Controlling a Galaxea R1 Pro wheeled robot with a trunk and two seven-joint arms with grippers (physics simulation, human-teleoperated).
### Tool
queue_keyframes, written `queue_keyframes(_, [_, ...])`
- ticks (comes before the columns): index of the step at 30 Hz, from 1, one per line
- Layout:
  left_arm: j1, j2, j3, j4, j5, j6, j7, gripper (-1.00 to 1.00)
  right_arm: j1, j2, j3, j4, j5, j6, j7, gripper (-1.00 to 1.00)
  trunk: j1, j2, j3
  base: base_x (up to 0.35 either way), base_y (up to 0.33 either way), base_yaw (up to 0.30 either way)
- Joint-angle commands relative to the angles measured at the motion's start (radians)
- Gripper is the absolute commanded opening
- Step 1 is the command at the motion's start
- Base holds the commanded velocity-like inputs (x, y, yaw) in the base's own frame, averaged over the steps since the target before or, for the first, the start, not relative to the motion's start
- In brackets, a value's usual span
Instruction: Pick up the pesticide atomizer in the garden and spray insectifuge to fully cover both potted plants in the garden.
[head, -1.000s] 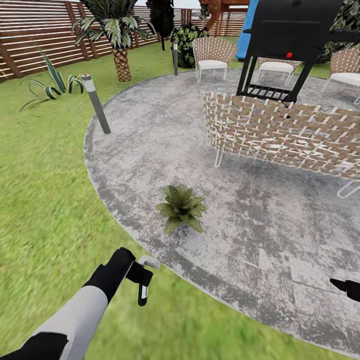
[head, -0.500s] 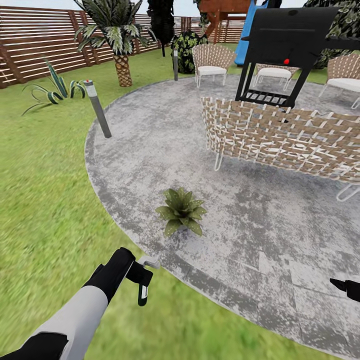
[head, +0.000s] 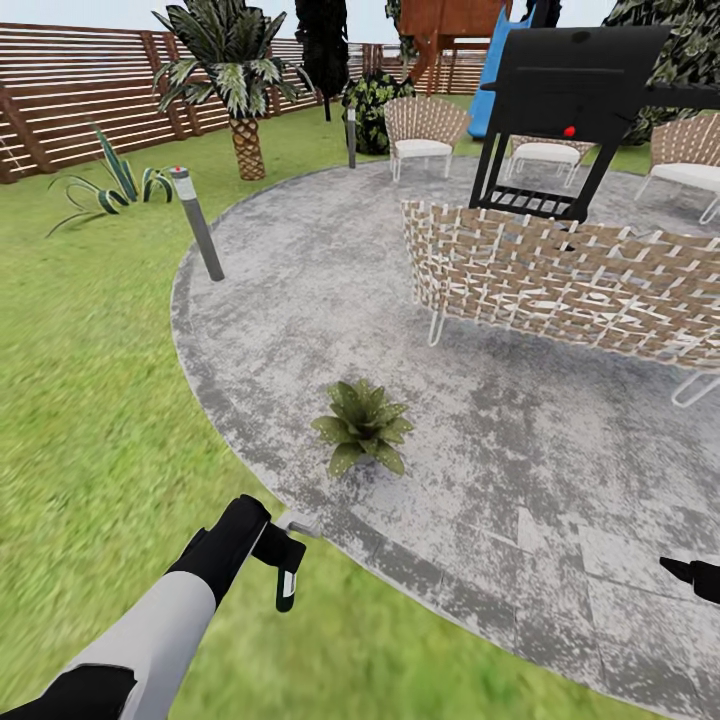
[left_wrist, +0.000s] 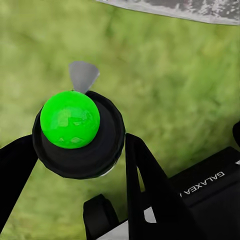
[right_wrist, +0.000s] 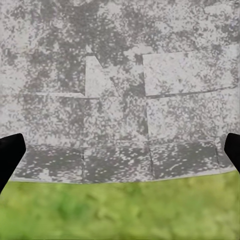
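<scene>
The robot's head lifts: across the last second the whole view slides down, with fence, palm and grill sitting lower, so that is the camera moving, not the furniture. The potted plant stays put on the near left edge of the patio, just ahead of the left gripper, so spraying range looks close.

That left gripper is clamped on the spray bottle, which hangs down over the grass with its white trigger head pointing toward the plant. In the left wrist view the fingers flank the bottle.

The right gripper is spread wide, empty, over the patio's near edge.
</scene>
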Motion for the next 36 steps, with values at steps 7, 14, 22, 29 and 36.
queue_keyframes(7, [0.000, 0.000, 0.000, -0.001, -0.010, 0.002, -0.009, -1.00, -0.001, 0.000, -0.003, -0.003, 0.010, 0.002, 0.010, 1.00, 0.000, 0.000, -0.001, 0.000, 0.000, 0.000])
queue_keyframes(14, [0.000, 0.000, 0.000, -0.001, -0.010, 0.002, -0.009, -1.00, -0.001, 0.000, -0.004, -0.004, 0.010, 0.002, 0.011, 1.00, 0.000, 0.000, 0.002, 0.000, 0.000, 0.000])
queue_keyframes(22, [0.000, 0.000, 0.000, -0.001, -0.010, 0.002, -0.009, -1.00, -0.001, 0.000, -0.005, -0.004, 0.010, 0.001, 0.012, 1.00, 0.000, 0.000, 0.014, 0.000, 0.000, 0.000])
queue_keyframes(29, [0.000, 0.000, 0.000, -0.001, -0.010, 0.002, -0.009, -1.00, -0.001, 0.000, -0.005, -0.004, 0.010, 0.002, 0.011, 1.00, 0.000, 0.000, 0.025, 0.000, 0.000, 0.000])
queue_keyframes(36, [0.000, 0.000, 0.001, -0.001, -0.010, 0.002, -0.009, -1.00, -0.001, 0.000, -0.004, -0.002, 0.010, 0.002, 0.011, 1.00, 0.000, 0.000, 0.035, 0.000, 0.000, 0.000])
